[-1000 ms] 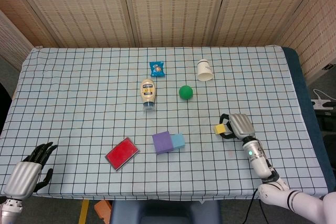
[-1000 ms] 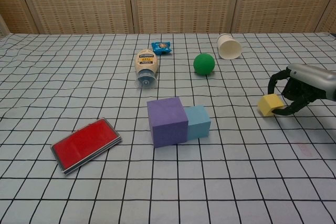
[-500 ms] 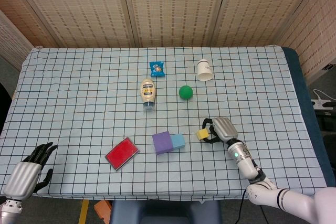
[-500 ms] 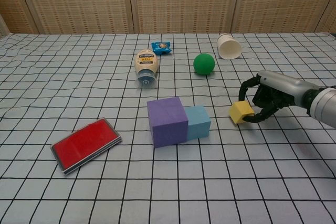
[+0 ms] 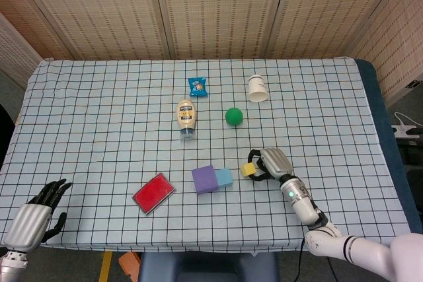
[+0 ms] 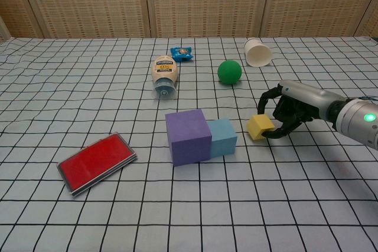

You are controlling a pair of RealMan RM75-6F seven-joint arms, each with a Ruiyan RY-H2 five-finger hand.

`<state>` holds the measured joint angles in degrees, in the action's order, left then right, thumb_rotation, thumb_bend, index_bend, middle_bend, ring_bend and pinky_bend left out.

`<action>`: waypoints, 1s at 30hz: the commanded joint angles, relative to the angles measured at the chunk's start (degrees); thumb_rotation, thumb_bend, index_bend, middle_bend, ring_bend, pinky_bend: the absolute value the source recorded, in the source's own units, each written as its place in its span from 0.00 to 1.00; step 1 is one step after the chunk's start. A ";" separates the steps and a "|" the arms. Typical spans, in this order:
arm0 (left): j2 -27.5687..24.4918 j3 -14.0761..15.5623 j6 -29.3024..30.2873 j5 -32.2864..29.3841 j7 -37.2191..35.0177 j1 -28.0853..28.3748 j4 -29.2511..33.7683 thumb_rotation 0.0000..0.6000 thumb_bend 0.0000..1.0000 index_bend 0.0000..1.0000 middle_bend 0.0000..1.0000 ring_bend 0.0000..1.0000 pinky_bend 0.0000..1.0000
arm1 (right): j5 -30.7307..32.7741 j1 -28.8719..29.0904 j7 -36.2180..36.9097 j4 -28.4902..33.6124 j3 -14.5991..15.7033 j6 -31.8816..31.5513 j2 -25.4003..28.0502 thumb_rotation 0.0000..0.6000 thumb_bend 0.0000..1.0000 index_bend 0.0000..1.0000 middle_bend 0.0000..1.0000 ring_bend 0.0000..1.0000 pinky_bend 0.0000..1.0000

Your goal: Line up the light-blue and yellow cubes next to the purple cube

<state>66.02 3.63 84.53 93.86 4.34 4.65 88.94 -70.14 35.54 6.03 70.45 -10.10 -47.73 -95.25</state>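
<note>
The purple cube (image 5: 203,179) (image 6: 188,136) sits near the table's front middle, with the light-blue cube (image 5: 223,177) (image 6: 222,137) touching its right side. My right hand (image 5: 272,162) (image 6: 289,107) grips the small yellow cube (image 5: 248,170) (image 6: 259,127) a short gap to the right of the light-blue cube, close above the cloth. My left hand (image 5: 34,213) rests at the front left corner with its fingers apart and nothing in it; the chest view does not show it.
A red flat case (image 5: 153,193) (image 6: 97,163) lies left of the purple cube. Behind are a mayonnaise bottle on its side (image 5: 187,117) (image 6: 164,75), a green ball (image 5: 233,115) (image 6: 229,71), a tipped paper cup (image 5: 257,88) (image 6: 258,52) and a blue snack packet (image 5: 197,86) (image 6: 181,53).
My right hand has carried the yellow cube leftward from the right side of the table to just beside the light-blue cube. The left hand has stayed still.
</note>
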 commanded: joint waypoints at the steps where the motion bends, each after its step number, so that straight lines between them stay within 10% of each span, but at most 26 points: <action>1: -0.02 0.01 -0.03 0.03 0.04 0.02 0.02 1.00 0.52 0.12 0.07 0.09 0.40 | 0.31 0.13 -0.42 0.57 0.00 0.11 0.09 1.00 0.13 0.62 0.93 0.83 0.92; 30: -0.04 0.06 0.02 0.20 -0.12 0.06 -0.05 1.00 0.52 0.12 0.07 0.09 0.40 | 1.48 2.12 0.36 0.52 -0.16 2.24 -2.07 1.00 0.13 0.62 0.93 0.83 0.92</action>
<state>65.98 3.69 84.54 94.07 4.23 4.71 88.88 -68.63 37.65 6.34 71.01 -10.29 -45.51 -97.28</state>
